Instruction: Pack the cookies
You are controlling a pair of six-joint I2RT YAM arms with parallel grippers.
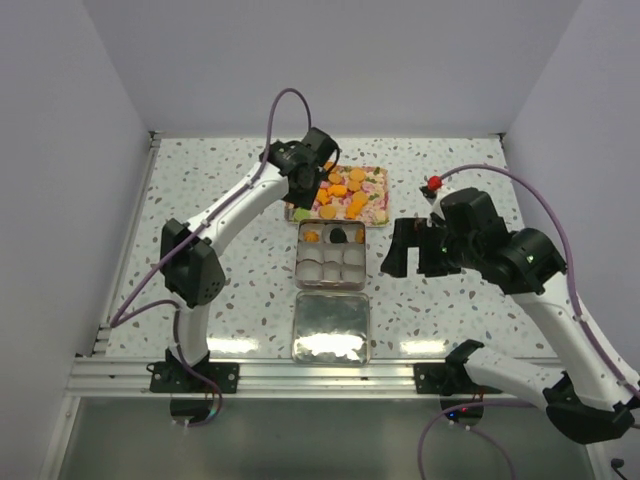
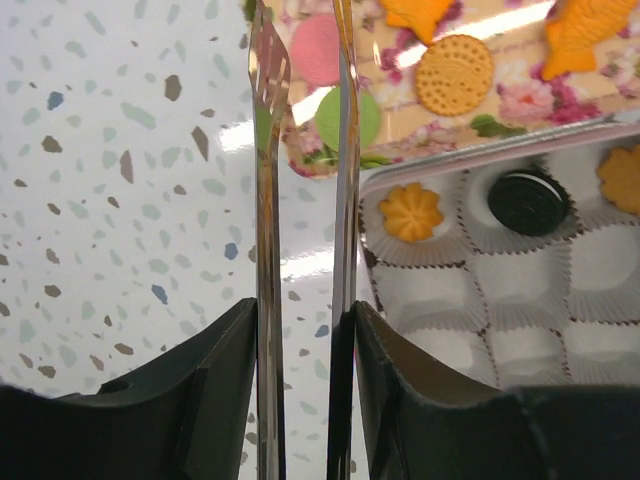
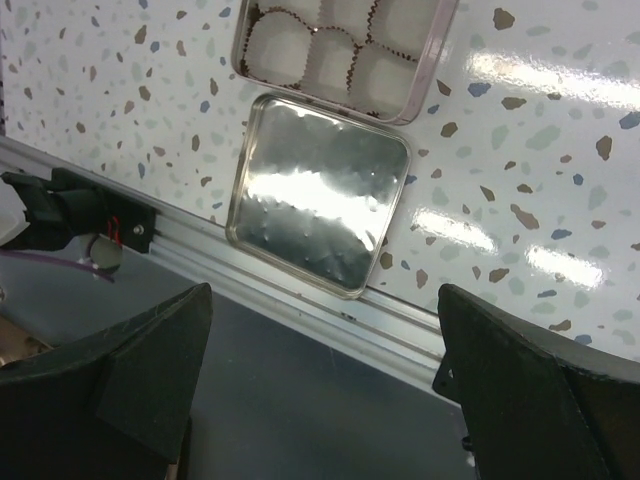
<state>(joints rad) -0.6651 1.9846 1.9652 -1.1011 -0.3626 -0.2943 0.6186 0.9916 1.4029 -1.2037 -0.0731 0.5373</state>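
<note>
Packing is under way but far from done. Most of the cookies (image 1: 340,190) lie on the flowered tray (image 2: 520,105), which sits at 12 o'clock from the tin (image 1: 298,262). Only the tin's back row is filled.

The tin has nine paper cups in three rows of three. Three hold a cookie: an orange one at each end and a black cookie (image 2: 527,202) in the middle. The other six cups are empty, so I judge about a third of the job complete. The single lid (image 1: 331,326) lies shiny side up at 6 o'clock from the tin, so closing it is also left to do.

The left wrist view shows five cookies on the tray: three orange, one pink cookie (image 2: 318,48) and one green cookie (image 2: 365,115). The overhead view shows more orange ones, but they are too small to count.

The left gripper (image 2: 303,30) carries two thin metal blades and hangs over the tray's 9 o'clock edge. The blades stand a narrow gap apart, and the pink cookie shows through that gap from the tray below. They neither pinch it nor straddle it.

The right gripper (image 1: 410,258) hovers at 3 o'clock from the tin with its jaws spread wide and nothing between them.
</note>
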